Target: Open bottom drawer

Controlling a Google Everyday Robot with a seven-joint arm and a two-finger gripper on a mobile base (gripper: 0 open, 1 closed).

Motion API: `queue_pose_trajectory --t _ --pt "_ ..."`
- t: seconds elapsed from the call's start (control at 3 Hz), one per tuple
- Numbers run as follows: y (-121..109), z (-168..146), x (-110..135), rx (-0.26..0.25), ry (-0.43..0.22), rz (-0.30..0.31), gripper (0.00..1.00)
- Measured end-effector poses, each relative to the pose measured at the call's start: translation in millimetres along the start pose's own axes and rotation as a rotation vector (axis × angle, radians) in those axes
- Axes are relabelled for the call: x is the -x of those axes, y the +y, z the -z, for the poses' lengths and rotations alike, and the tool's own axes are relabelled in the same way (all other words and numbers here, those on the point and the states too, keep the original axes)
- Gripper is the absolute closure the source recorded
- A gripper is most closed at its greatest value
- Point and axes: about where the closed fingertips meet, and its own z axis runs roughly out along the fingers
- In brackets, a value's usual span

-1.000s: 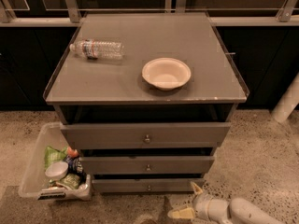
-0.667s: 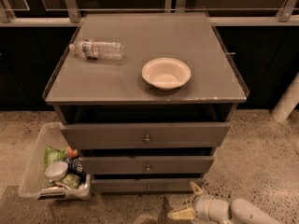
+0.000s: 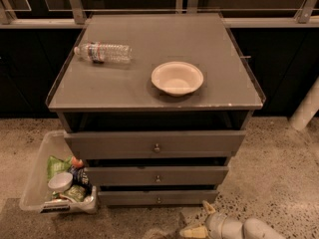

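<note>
In the camera view, only the gripper has moved since a moment ago. The gripper (image 3: 198,219) sits lower now, by the floor, just in front of the cabinet (image 3: 149,34) and a bit right of its middle. Its two fingers are spread apart and hold nothing. The bottom drawer (image 3: 129,197) is the thin one, lowest of three. Its knob (image 3: 159,199) is near the gripper but not touched. I think the pull has not begun; the gripper must reach the knob first.
</note>
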Motion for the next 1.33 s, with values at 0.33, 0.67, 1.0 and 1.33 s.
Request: queue_pose_trajectory --t 0.33,0.67,1.0,1.33 --pt "-15 -22 -28 -0.006 0.036 -0.047 0.0" --pt "-16 -25 -30 -0.006 0.039 -0.049 0.0" --pt "-11 -20 -32 -0.044 0.049 -0.015 0.0" --pt "-23 -24 -38 -0.108 0.042 0.037 0.0"
